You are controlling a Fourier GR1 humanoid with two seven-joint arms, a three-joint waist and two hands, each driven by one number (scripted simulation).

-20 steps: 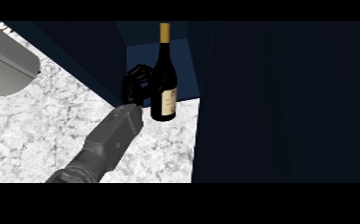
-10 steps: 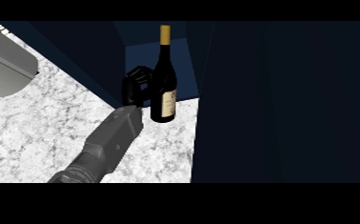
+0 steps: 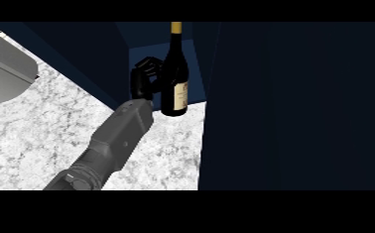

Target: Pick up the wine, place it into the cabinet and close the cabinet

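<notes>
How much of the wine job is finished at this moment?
Done: the left hand is curled round the wine bottle. In hand: setting the bottle in the cabinet opening, base at its front edge. Left: letting go and shutting the open door.

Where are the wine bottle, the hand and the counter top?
wine bottle [image 3: 176, 72], head view, body above label
left hand [image 3: 143, 82], head view, hand's middle
counter top [image 3: 58, 123], head view, bare marble patch

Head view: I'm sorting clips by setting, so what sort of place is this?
Probably a kitchen: a speckled white stone countertop, a dark blue cabinet, and a wine bottle standing at the cabinet's opening, with the left hand curled against it.
</notes>
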